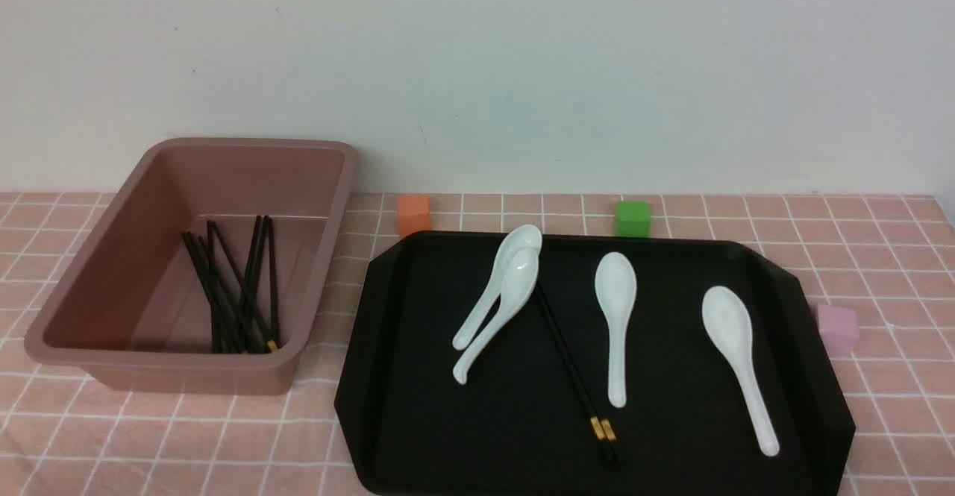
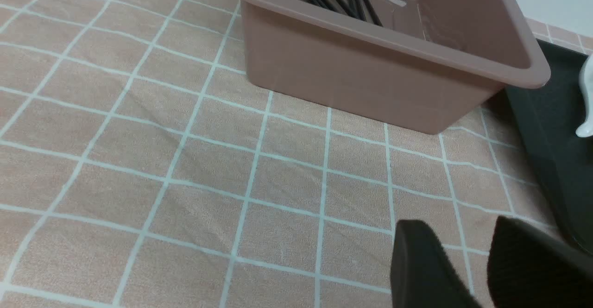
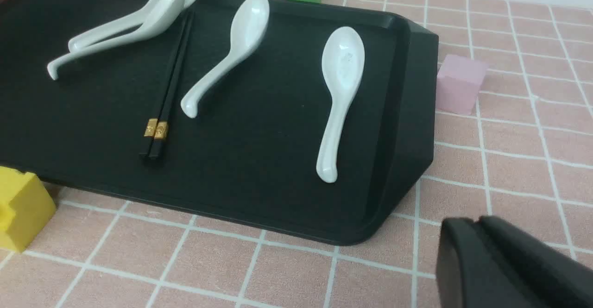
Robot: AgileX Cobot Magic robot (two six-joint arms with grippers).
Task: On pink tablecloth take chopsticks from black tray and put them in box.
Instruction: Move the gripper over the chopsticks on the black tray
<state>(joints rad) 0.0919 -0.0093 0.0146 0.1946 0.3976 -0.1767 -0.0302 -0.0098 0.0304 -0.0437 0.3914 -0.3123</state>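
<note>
Front view: one pair of chopsticks [image 1: 571,365] lies slanted on the black tray [image 1: 448,444]. Its thin ends are tucked under the two stacked spoons [image 1: 501,294], and its gold bands point toward the near rim. A third spoon [image 1: 616,317] lies just beside it. More loose chopsticks [image 1: 231,287] already rest in the box [image 1: 186,377].

The main risk is those stacked spoons. A lift that starts at the gold end would likely lever them up or drag them across the tray. The sticks are also thin, flat and black on black, so a pinch could catch only one, or skid off the tray floor.

The right claw [image 3: 470,227] sits over the pink tablecloth [image 3: 509,127] off the tray's near corner. Its fingers look pressed together, though only their ends show. The pair is well apart from it, beyond the fourth spoon [image 3: 340,90]. The left claw [image 2: 463,227] is spread and empty over the worktop, near the box's corner, with the tray edge just beside it.
</note>
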